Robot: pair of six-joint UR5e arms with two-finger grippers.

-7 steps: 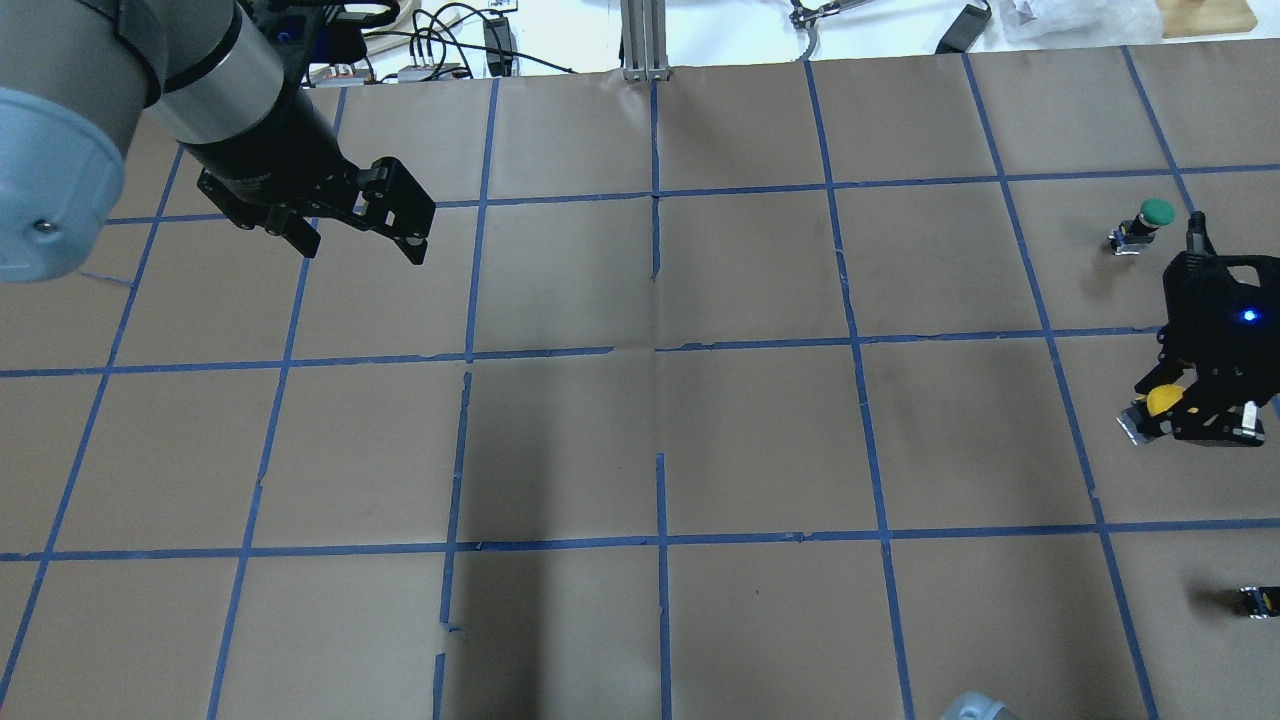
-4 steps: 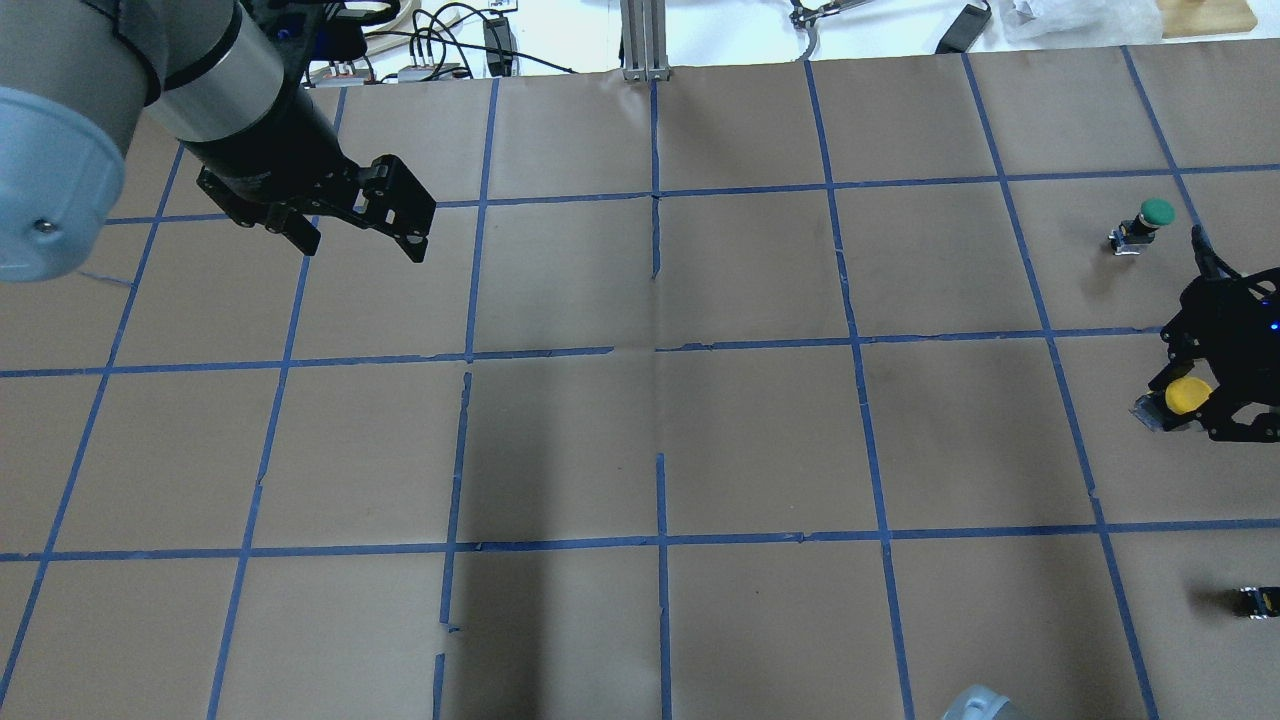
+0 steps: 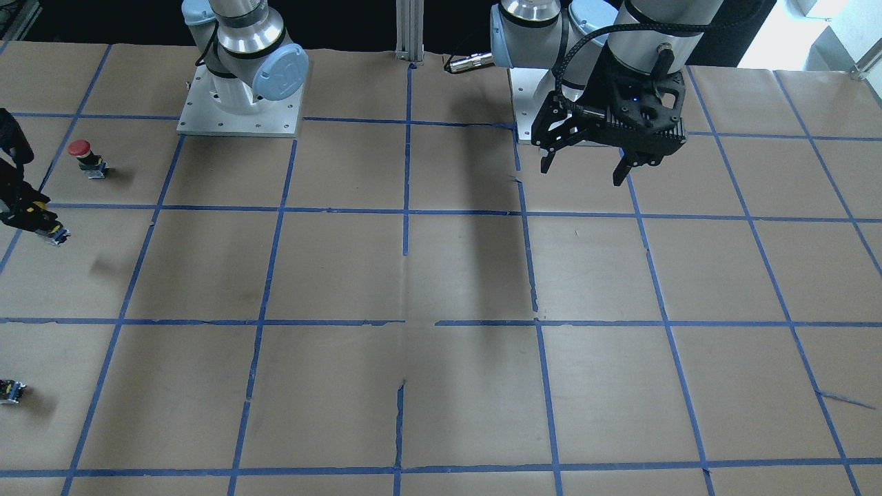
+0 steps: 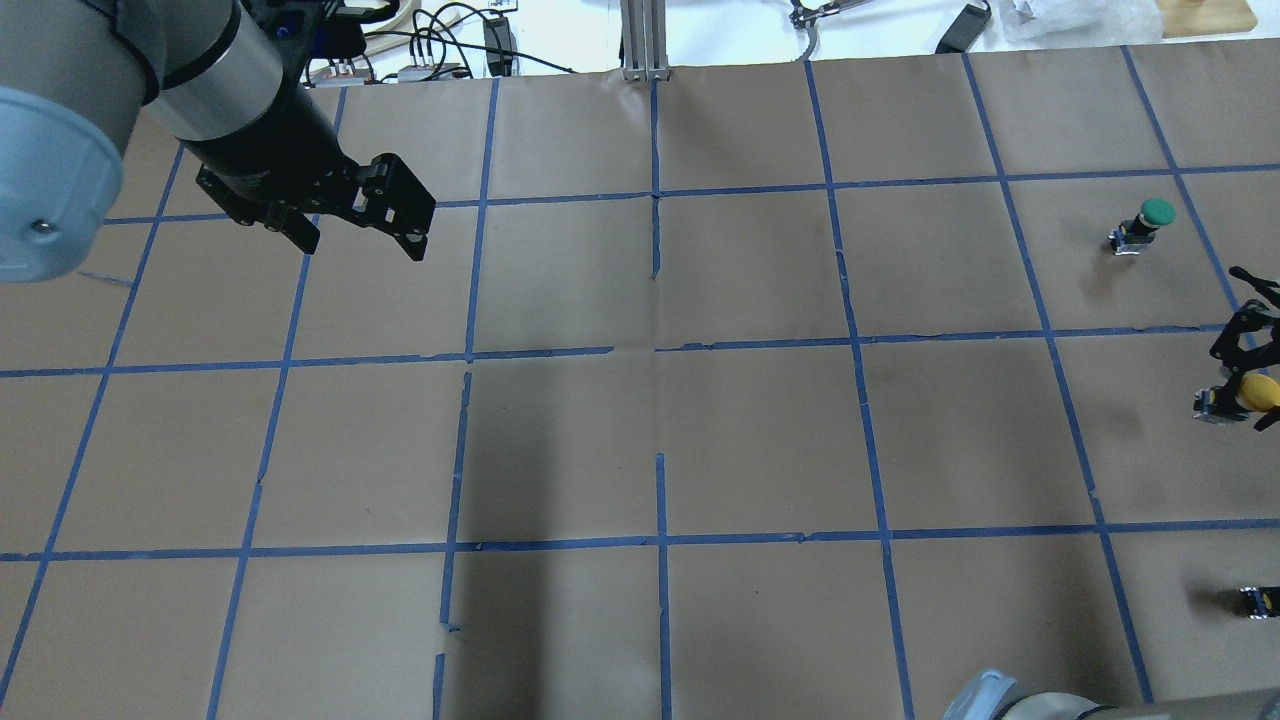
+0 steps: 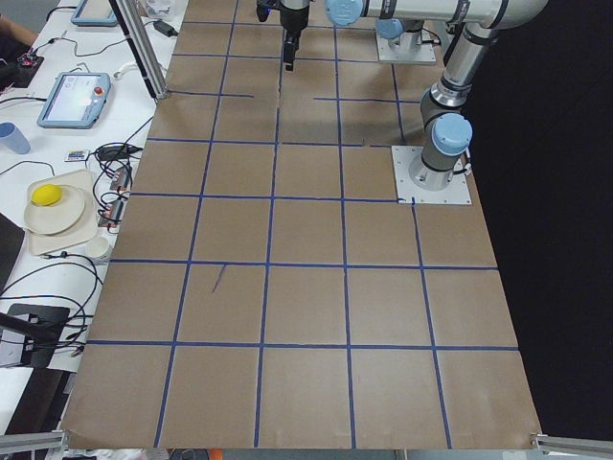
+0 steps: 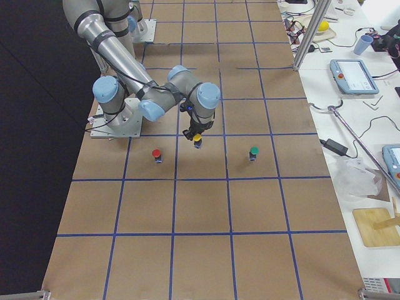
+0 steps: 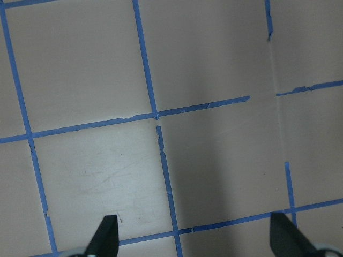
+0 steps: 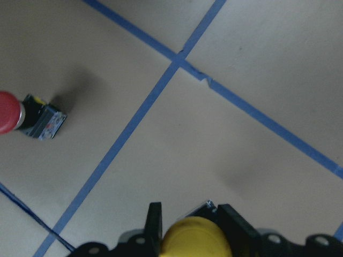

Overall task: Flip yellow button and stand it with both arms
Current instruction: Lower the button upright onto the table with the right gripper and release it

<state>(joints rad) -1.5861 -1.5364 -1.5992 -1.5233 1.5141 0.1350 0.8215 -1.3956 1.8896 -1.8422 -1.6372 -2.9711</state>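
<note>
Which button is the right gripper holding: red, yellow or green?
The yellow button, clamped in the right gripper. The red button and green button stand apart from it, ungripped.

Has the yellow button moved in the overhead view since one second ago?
Yes. The yellow button has shifted toward the view's right edge: earlier it was straight below the green button, now it is well right of it.

Yellow button [image 4: 1258, 391], red button [image 3: 79, 147], green button [image 4: 1157, 211]; brown table [image 4: 760, 440], blue tape grid [image 4: 663, 600].
</note>
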